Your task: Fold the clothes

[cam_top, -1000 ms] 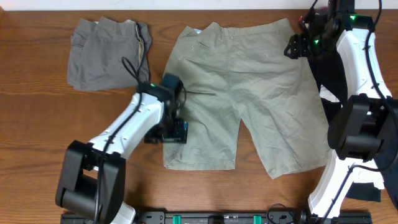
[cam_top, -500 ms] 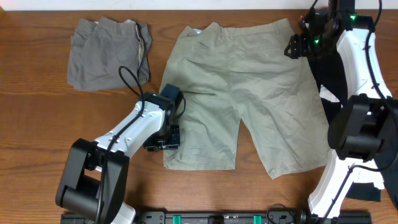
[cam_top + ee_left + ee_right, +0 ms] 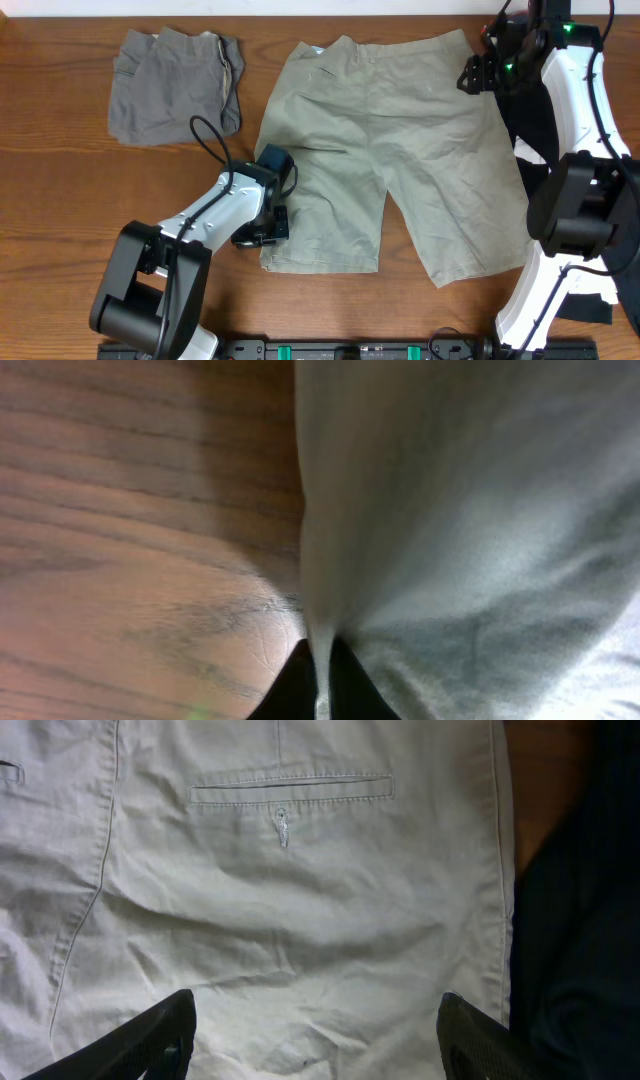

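At the far left corner of the tabletop (image 3: 60, 200) we see the grey shorts (image 3: 175, 85), folded into a compact, flat bundle. Moving right, the left gripper (image 3: 266, 236) sits low at the left edge of the khaki shorts (image 3: 400, 150), by the hem of their left leg and closer to the near edge of the tabletop than to the far one. In the left wrist view its dark fingertips (image 3: 345, 690) are drawn together with a thin ridge of pale cloth pinched between them, so we read this hand as clamped on the khaki shorts. The fabric rises from the pinch in a soft fold, with bare tabletop just beside it on the left.

The khaki shorts lie spread flat across the middle of the tabletop, waistband toward the far edge and both legs pointing toward the near edge. The right leg reaches closer to the near edge than the left does. Further right, the right gripper (image 3: 472, 76) hangs over the right end of the waistband, near the far edge. Its wrist view shows the two fingers (image 3: 150, 1040) set wide apart above the welt pocket (image 3: 290, 790) with nothing between them, so this hand is open and holds nothing. Along the right edge of the tabletop lies the black garment (image 3: 532, 120), just beside the khaki shorts and partly hidden under the right arm (image 3: 575, 90).
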Action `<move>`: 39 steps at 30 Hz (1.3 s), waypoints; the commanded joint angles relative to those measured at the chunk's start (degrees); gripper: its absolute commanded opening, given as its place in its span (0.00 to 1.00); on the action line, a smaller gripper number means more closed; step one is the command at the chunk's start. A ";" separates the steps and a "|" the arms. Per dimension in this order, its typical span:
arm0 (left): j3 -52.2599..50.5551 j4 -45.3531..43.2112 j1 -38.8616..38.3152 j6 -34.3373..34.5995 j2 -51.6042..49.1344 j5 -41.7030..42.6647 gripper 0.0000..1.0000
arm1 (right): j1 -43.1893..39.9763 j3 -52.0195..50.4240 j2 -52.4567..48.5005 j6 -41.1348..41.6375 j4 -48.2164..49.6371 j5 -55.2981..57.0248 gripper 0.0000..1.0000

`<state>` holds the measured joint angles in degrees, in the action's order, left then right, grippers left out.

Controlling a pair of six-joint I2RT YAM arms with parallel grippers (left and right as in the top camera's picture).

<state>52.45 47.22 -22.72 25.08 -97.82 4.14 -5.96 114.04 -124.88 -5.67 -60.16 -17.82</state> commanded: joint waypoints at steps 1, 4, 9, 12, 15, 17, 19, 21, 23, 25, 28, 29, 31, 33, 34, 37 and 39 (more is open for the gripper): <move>-0.09 0.48 0.20 0.33 0.09 -2.91 0.06 | 0.35 0.33 0.37 -0.87 0.13 -0.39 0.75; 0.35 3.54 1.62 0.42 0.11 -7.04 0.06 | 0.35 0.33 0.37 -1.20 0.13 -0.37 0.75; 1.46 9.60 7.52 4.35 0.11 -13.09 0.06 | 0.35 0.33 0.37 -1.29 0.20 -0.17 0.75; 1.49 9.46 11.04 5.27 0.11 -10.34 0.31 | 0.35 0.33 0.37 -1.29 0.28 -0.20 0.75; 1.49 8.85 12.96 5.25 0.11 -7.89 0.79 | 0.35 0.33 0.37 -1.27 0.11 -0.20 0.75; 1.64 8.66 13.33 5.16 0.11 -7.80 0.90 | 0.37 0.33 0.37 -1.27 -0.28 -0.20 0.74; 2.36 8.70 13.33 4.68 0.13 -7.80 0.91 | 0.48 0.33 0.37 -1.22 -1.25 -0.22 0.72; 4.26 9.33 13.33 4.35 0.50 -7.78 0.91 | 0.81 0.28 0.37 -1.20 -3.23 -0.22 0.56; 6.12 9.51 13.33 4.35 1.44 -7.80 0.91 | 1.51 0.22 0.37 -0.85 -5.66 -0.22 0.02; 8.35 9.16 13.33 4.24 3.17 -7.80 0.91 | 2.69 -0.07 0.37 -0.37 -8.52 -0.96 0.01; 10.86 6.45 13.35 2.12 5.55 -7.80 0.92 | 5.44 -1.33 0.37 -0.44 -11.50 -2.14 0.01; 11.30 4.96 13.35 1.46 6.21 -7.80 0.96 | 6.78 -2.36 0.37 -0.44 -11.76 -2.12 0.01; 11.65 1.22 13.46 0.42 7.21 -7.80 0.99 | 9.42 -4.70 0.37 -0.42 -11.39 -2.12 0.01; 11.65 -2.32 13.55 -0.72 7.41 -7.80 1.00 | 12.00 -7.91 0.37 -0.35 -9.44 -2.10 0.01; 11.65 -3.82 13.68 -1.25 7.37 -7.80 1.00 | 13.29 -9.75 0.37 0.13 -8.11 -2.08 0.01; 11.65 -6.19 14.21 -2.49 7.26 -7.82 1.00 | 15.89 -14.51 0.37 1.05 -4.28 -2.01 0.01; 11.65 -6.88 14.86 -2.60 7.28 -7.82 1.00 | 17.11 -17.35 0.37 1.46 -2.10 -1.90 0.01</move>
<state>63.66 40.82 -8.99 24.49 -90.63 -3.40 10.24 99.79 -124.88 -5.61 -63.57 -19.22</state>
